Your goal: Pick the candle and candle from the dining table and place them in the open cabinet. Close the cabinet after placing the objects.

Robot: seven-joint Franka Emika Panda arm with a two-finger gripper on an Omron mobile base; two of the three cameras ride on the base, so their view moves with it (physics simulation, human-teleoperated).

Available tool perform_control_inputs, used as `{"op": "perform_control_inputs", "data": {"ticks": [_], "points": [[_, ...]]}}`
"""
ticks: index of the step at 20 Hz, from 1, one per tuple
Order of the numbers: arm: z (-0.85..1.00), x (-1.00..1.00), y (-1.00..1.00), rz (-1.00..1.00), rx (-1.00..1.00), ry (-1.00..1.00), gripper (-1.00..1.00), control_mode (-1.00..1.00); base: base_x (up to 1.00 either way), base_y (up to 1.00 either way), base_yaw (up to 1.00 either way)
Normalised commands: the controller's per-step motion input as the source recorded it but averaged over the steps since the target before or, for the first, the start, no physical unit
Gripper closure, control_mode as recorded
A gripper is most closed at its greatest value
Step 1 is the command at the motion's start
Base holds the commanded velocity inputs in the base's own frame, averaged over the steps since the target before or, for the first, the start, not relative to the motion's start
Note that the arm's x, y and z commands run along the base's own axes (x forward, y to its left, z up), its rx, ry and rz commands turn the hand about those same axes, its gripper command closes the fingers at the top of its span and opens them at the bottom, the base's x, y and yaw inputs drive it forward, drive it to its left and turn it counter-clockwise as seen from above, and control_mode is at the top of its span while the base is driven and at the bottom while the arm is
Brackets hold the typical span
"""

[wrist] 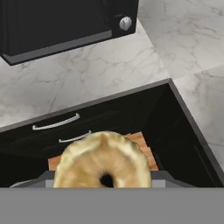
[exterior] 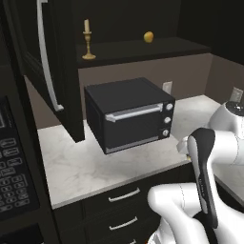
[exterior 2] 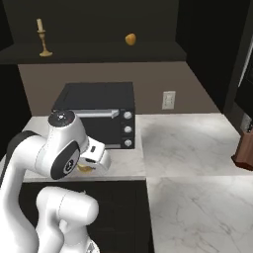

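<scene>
Item: short stubby cream-yellow candle (wrist: 103,161). In the hand view it sits right at the gripper (wrist: 103,177), seen end-on, pale rim with a small dark hollow at the centre, covering the lower middle of that view. The finger tips are hidden behind it; the jaws stand part-way apart with the candle filling the gap, so the pincer is gripping this candle. In the right base view a sliver of the same candle (exterior 2: 85,169) shows under the white hand, low in front of the counter edge.

Item: taper candle in brass candlestick (exterior: 87,40). Upright on the shelf inside the open cabinet (exterior: 143,50), toward the left end, well above and apart from the gripper. Also seen in the right base view (exterior 2: 43,37).

Item: round orange-yellow fruit (exterior: 148,36). On the same shelf, to the right of the candlestick, well apart from it.

Item: cabinet door (exterior: 52,62). Swung open at left, long silver bar handle on its face.

Item: black toaster oven (exterior: 128,113). On the counter beneath the cabinet, silver handle, three knobs on its right side.

Surface: white-grey veined marble counter (exterior 2: 192,143), running into a corner; black drawers with silver handles (exterior: 124,195) below.

Room: brown back wall with a white outlet (exterior 2: 168,100); a reddish-brown block (exterior 2: 244,148) at the far right of the counter; dark keypad panel (exterior: 12,176) at far left.
</scene>
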Motion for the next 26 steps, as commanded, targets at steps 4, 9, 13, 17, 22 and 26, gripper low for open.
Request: {"op": "perform_control_inputs", "data": {"ticks": [4, 9, 13, 17, 22, 26], "points": [[0.0, 0.0, 0.0, 0.0, 0.0, 0.0, 1.0, 1.0, 0.27, -0.28, 0.0], [0.0, 0.0, 0.0, 0.0, 0.0, 0.0, 1.0, 1.0, 0.29, -0.27, 0.0], [0.0, 0.0, 0.0, 0.0, 0.0, 0.0, 1.0, 1.0, 0.32, -0.15, 0.0], [0.0, 0.0, 0.0, 0.0, 0.0, 0.0, 1.0, 1.0, 0.36, 0.0, 0.04], [0.0, 0.0, 0.0, 0.0, 0.0, 0.0, 1.0, 1.0, 0.33, 0.0, 0.07], [0.0, 0.0, 0.0, 0.0, 0.0, 0.0, 1.0, 1.0, 0.14, -0.03, 0.1]]}}
